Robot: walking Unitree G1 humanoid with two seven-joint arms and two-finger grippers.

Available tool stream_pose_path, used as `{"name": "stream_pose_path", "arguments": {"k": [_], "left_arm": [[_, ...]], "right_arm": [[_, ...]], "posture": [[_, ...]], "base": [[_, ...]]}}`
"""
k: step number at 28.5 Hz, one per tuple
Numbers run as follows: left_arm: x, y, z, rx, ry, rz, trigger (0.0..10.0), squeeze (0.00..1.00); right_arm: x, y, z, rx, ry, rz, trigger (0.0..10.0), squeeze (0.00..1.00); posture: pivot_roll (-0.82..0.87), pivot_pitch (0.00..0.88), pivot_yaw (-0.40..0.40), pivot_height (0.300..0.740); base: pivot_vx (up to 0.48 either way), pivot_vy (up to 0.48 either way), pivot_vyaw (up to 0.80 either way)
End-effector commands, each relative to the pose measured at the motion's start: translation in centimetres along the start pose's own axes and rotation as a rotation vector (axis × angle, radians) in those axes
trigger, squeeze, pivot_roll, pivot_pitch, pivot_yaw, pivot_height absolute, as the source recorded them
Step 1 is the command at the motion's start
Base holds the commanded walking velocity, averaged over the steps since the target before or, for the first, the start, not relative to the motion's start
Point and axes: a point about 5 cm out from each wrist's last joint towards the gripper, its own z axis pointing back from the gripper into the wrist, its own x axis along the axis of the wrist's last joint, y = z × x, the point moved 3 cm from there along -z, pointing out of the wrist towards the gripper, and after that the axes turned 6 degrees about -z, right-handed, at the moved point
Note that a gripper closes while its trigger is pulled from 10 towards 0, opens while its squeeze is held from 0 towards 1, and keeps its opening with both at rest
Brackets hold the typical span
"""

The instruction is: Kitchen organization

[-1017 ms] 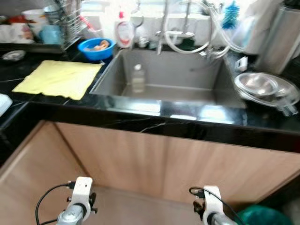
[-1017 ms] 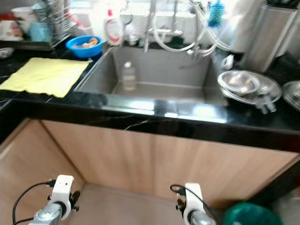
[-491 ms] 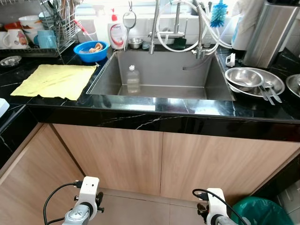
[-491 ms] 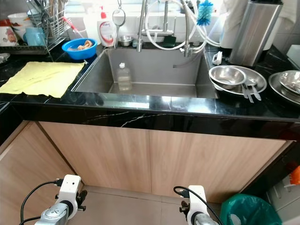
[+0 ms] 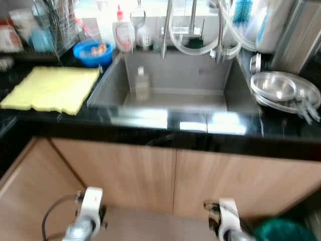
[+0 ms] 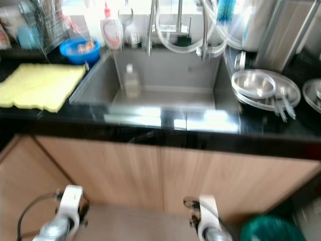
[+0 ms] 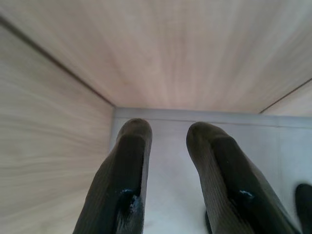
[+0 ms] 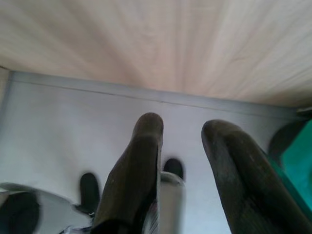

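Note:
I face a steel sink [image 5: 200,75] set in a black counter [image 5: 150,131]. A clear plastic bottle [image 5: 142,85] stands inside the sink at its left. A yellow cloth [image 5: 50,89] lies flat on the counter left of the sink. Steel bowls and plates [image 5: 281,89] are stacked to the right. Both arms hang low before the wooden cabinet doors [image 5: 130,170]. My left gripper [image 7: 168,131] is open over the floor by a cabinet corner, holding nothing. My right gripper [image 8: 180,126] is open too, above the grey floor.
A blue bowl [image 5: 91,51], a soap bottle [image 5: 123,35] and a dish rack [image 5: 52,25] line the back left. Faucet hoses [image 5: 200,35] loop over the sink. A green bin [image 6: 271,232] stands on the floor at the right. The head views are blurred.
The whole picture has shifted and blurred, so the camera moved. Both arms hang as before and the things on the counter have not moved.

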Motion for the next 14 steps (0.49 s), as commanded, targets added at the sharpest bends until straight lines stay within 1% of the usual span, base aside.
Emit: {"name": "stream_pose_path", "arguments": {"k": [1,14], "left_arm": [[-1.18,0.14,0.34,0.0,0.034,-0.001,10.0,0.0],[-1.51,-0.27,0.45,-0.011,0.037,0.002,10.0,0.0]], "right_arm": [[-0.45,0.11,0.03,-0.001,0.014,-0.002,10.0,0.0],[-0.55,0.09,0.06,0.005,0.009,-0.006,10.0,0.0]], "posture": [[-0.04,0.0,0.05,0.681],[-0.05,0.0,0.047,0.681]], "base": [[0.0,0.0,0.0],[0.0,0.0,0.0]]}}
